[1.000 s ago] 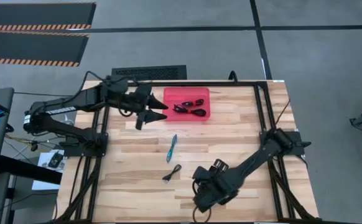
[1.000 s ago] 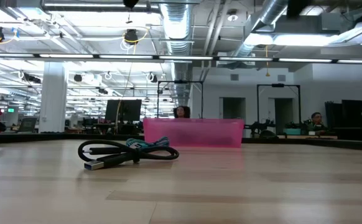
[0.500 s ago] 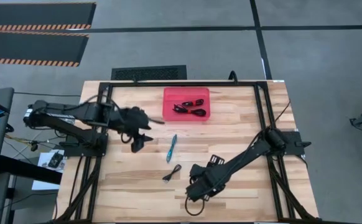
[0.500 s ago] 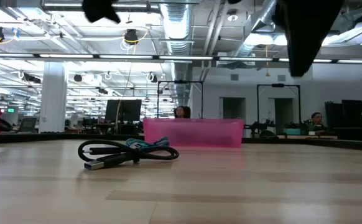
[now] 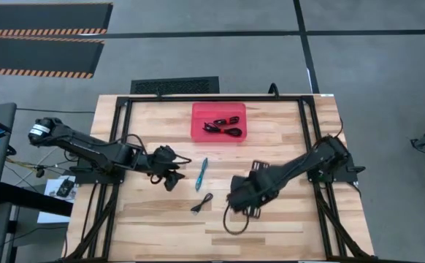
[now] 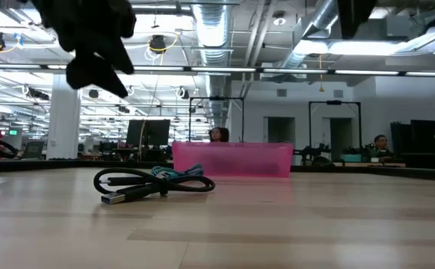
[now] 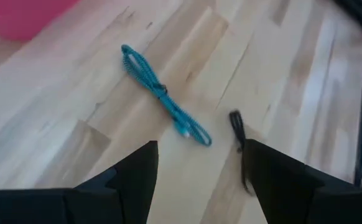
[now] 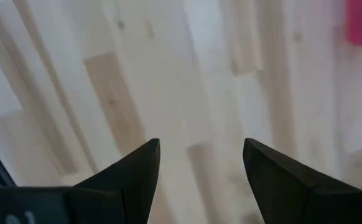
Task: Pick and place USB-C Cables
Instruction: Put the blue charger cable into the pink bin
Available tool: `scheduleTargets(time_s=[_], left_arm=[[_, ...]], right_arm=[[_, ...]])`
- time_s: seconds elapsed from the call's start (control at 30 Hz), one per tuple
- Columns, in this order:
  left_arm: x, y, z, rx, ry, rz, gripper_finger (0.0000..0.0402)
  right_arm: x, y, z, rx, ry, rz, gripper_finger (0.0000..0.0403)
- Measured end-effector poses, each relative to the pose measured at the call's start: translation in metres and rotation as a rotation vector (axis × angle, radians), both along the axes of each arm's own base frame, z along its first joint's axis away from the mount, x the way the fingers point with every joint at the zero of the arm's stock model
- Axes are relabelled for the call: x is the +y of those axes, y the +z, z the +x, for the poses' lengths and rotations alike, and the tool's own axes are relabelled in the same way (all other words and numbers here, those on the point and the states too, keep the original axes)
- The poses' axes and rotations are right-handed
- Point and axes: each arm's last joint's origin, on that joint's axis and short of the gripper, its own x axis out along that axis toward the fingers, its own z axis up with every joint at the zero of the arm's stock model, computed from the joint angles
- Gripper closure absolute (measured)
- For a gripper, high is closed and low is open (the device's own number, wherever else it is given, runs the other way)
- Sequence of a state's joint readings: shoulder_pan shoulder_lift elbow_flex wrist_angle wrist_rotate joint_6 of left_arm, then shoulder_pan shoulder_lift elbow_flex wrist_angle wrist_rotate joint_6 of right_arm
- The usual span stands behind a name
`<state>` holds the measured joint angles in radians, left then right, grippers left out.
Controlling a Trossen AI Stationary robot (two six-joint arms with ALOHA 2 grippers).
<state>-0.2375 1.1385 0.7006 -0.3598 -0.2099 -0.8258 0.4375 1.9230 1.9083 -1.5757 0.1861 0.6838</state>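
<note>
Left gripper (image 5: 174,175): we see its fingers apart, holding nothing, just at 9 o'clock of the blue cable (image 5: 201,174).
Right gripper (image 5: 236,199): fingers apart over bare wood, at 3 o'clock of the black cable (image 5: 201,204).
Blue cable: mid-table, lying free.
Black cable: at 6 o'clock of the blue one.
Tray (image 5: 198,120): at the table's (image 5: 285,234) 12 o'clock edge; we count two dark cables (image 5: 223,127) inside.

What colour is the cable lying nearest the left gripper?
Light blue cable, clearest in the left wrist view.
</note>
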Motion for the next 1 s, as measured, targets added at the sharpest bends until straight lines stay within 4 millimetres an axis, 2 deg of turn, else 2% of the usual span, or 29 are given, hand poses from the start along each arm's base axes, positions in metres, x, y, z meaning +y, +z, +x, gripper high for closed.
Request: scheduleTargets(time_s=[0.1, 0.37, 0.57, 0.73, 0.87, 1.0], left_arm=[[0.003, -0.013, -0.002, -0.043, 0.087, 0.009, 0.0176], [0.003, -0.029, 0.003, -0.128, 0.274, -0.010, 0.0182], [-0.007, -0.039, 0.034, -0.191, 0.274, -0.093, 0.0204], [-0.014, -0.052, 0.063, -0.128, 0.290, -0.082, 0.0218], [-0.020, -0.067, 0.086, -0.031, 0.311, -0.057, 0.0221], [-0.024, -0.083, 0.104, 0.120, 0.345, 0.013, 0.0221]], right_arm=[[-0.018, 0.016, -0.003, -0.055, 0.036, -0.018, 0.0148], [-0.081, 0.053, -0.011, -0.152, 0.101, -0.125, 0.0148], [-0.123, 0.078, -0.027, -0.204, 0.129, -0.158, 0.0148], [-0.151, 0.094, -0.043, -0.248, 0.065, -0.167, 0.0148], [-0.166, 0.104, -0.056, -0.271, 0.044, -0.179, 0.0148], [-0.173, 0.112, -0.067, -0.293, 0.072, -0.159, 0.0148]])
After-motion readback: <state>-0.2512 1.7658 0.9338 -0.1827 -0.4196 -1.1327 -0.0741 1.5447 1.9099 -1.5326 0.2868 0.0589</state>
